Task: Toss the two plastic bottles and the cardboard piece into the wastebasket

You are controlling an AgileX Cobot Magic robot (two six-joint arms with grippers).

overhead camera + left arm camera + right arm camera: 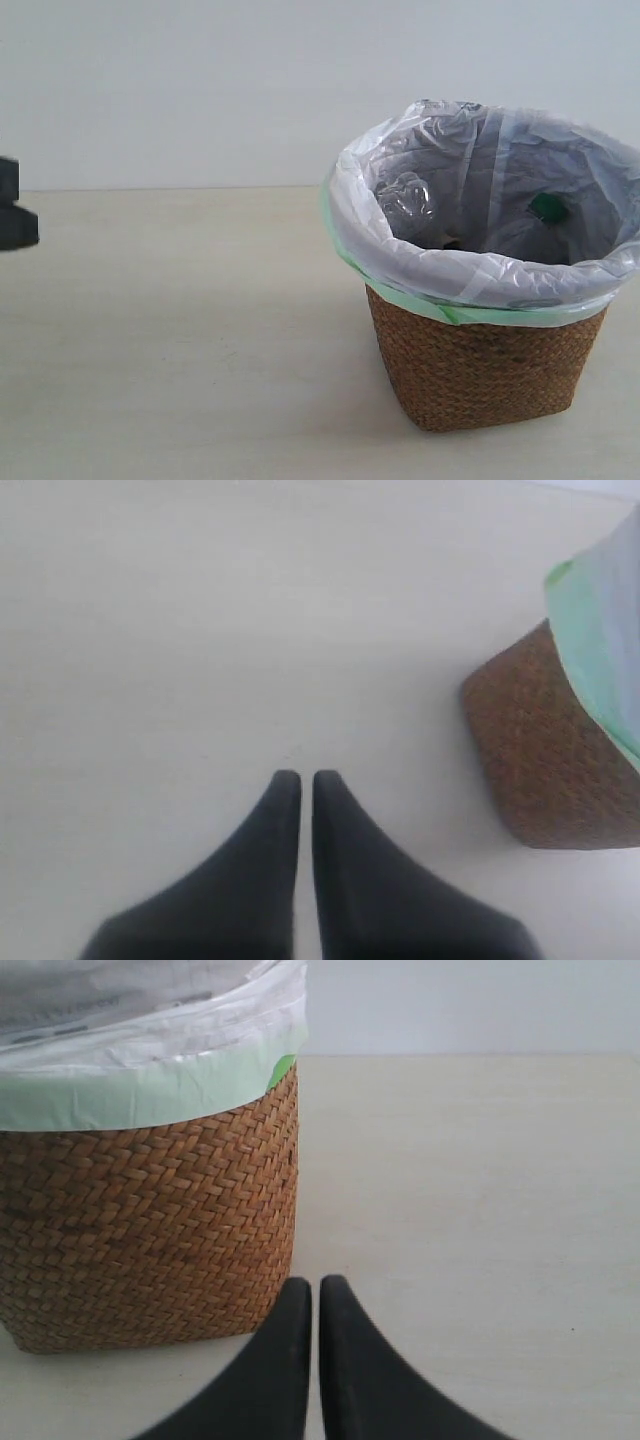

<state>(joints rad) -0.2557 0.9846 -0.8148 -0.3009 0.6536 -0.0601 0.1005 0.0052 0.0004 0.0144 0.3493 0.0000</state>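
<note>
The wastebasket [480, 360], brown wicker lined with a white bag over a green edge, stands on the right of the table. Inside it a clear plastic bottle body [405, 197] lies against the liner, and a green cap [548, 207] shows deeper in. I cannot tell whether both belong to one bottle. The cardboard piece is hidden. My left gripper [300, 777] is shut and empty over bare table, with the wastebasket [545, 750] off to one side. My right gripper [316, 1282] is shut and empty, raised well above the table, back from the wastebasket [150, 1230].
A black part of the left arm [15, 215] shows at the far left edge of the exterior view. The pale table [180, 330] meets a plain white wall behind.
</note>
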